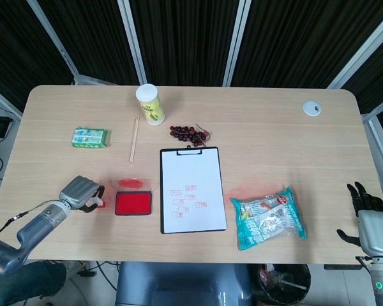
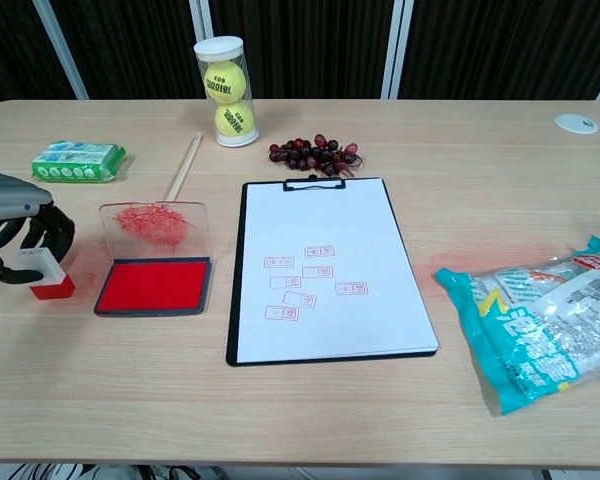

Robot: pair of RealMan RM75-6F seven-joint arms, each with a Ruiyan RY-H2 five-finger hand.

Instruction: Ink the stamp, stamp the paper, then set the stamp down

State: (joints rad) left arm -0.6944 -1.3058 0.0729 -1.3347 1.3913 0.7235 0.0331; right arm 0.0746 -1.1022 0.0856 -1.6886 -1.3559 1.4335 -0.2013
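The stamp (image 2: 52, 288), with a white top and red base, stands on the table left of the open red ink pad (image 2: 155, 285). My left hand (image 2: 20, 235) curls its fingers around the stamp's white top. From the head view the stamp (image 1: 99, 203) shows as a red patch beside the left hand (image 1: 80, 191), with the ink pad (image 1: 133, 203) to its right. The paper on the black clipboard (image 2: 325, 270) bears several red stamp marks near its middle; in the head view the clipboard (image 1: 193, 189) lies mid-table. My right hand (image 1: 370, 220) hangs off the table's right front corner, fingers spread, empty.
A tennis ball tube (image 2: 223, 90), dark grapes (image 2: 315, 153), a green tissue pack (image 2: 78, 160) and a wooden stick (image 2: 183, 167) lie at the back left. A teal snack bag (image 2: 540, 325) lies at the right front. A white disc (image 2: 576, 123) sits far right.
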